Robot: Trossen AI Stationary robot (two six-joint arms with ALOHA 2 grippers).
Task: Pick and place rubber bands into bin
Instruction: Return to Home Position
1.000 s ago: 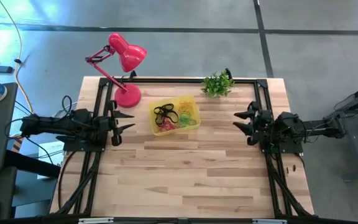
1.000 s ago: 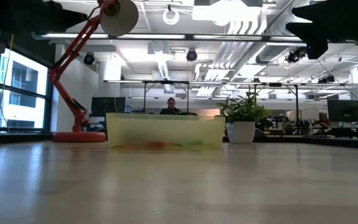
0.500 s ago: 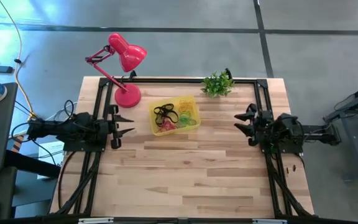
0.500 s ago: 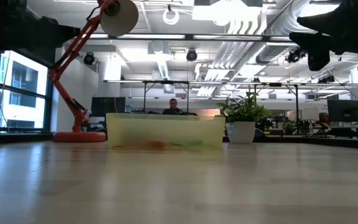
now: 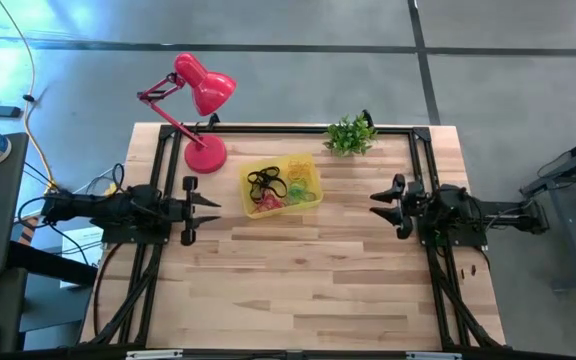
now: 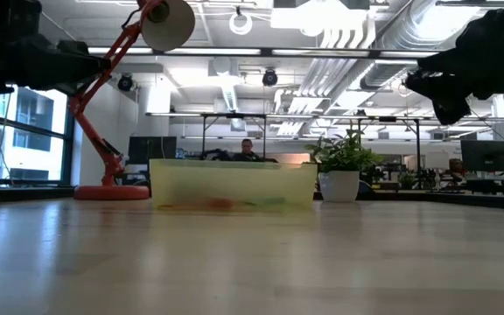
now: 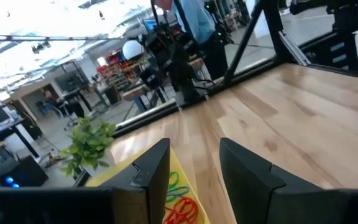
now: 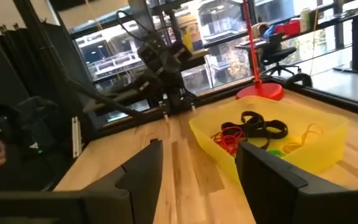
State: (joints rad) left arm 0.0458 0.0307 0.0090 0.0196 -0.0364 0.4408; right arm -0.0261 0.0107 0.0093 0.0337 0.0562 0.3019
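The yellow translucent bin (image 5: 303, 172) stands on the wooden table, left of centre toward the far edge; it also shows in the low view (image 6: 232, 185) and in both wrist views (image 7: 178, 177) (image 8: 316, 146). Rubber bands lie inside it: black ones (image 5: 264, 183) (image 8: 263, 124), red ones (image 8: 227, 138) (image 7: 182, 202), and green and orange ones (image 5: 299, 190). My left gripper (image 5: 206, 209) (image 7: 194, 171) stands open at the table's left edge, pointing level toward the bin. Opposite it, at the right edge, my right gripper (image 5: 376, 206) (image 8: 199, 171) is open too, with nothing between its fingers.
A red desk lamp (image 5: 203, 110) stands at the far left corner, its base (image 5: 206, 155) close to the bin. A small potted plant (image 5: 349, 135) sits at the far edge. Black frame rails (image 5: 268, 128) run along the far, left and right edges. A person (image 6: 248, 150) sits beyond the table.
Both grippers have come down toward the table and drawn a little toward its middle, each rolling slightly about its own axis. The bin and the rubber bands have stayed where they were.
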